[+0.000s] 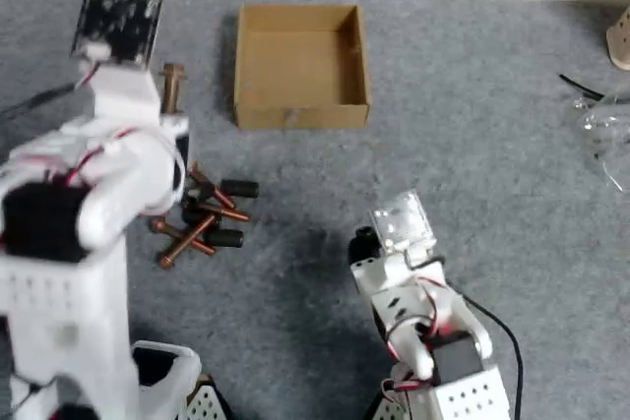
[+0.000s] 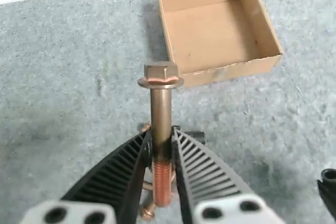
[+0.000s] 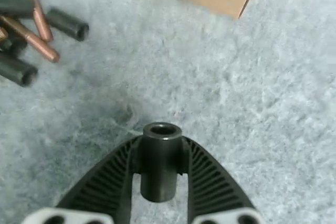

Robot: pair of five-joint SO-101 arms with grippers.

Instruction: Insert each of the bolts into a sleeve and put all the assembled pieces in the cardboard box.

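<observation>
Clamping a copper bolt (image 2: pixel 161 103), the left gripper (image 2: pixel 161 132) is on the move; the right gripper (image 3: pixel 160 142) pinches a black sleeve (image 3: pixel 159 174). Nothing is assembled yet: the cardboard box (image 1: pixel 300 117) sits empty, with the spare bolts and sleeves (image 1: pixel 202 218) heaped near it.

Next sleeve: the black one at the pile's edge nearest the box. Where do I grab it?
Take the sleeve across its middle, straight down from above, squeezing its round sides. It lies flat on the mat, and the side facing the box looks free of the bolts.
</observation>
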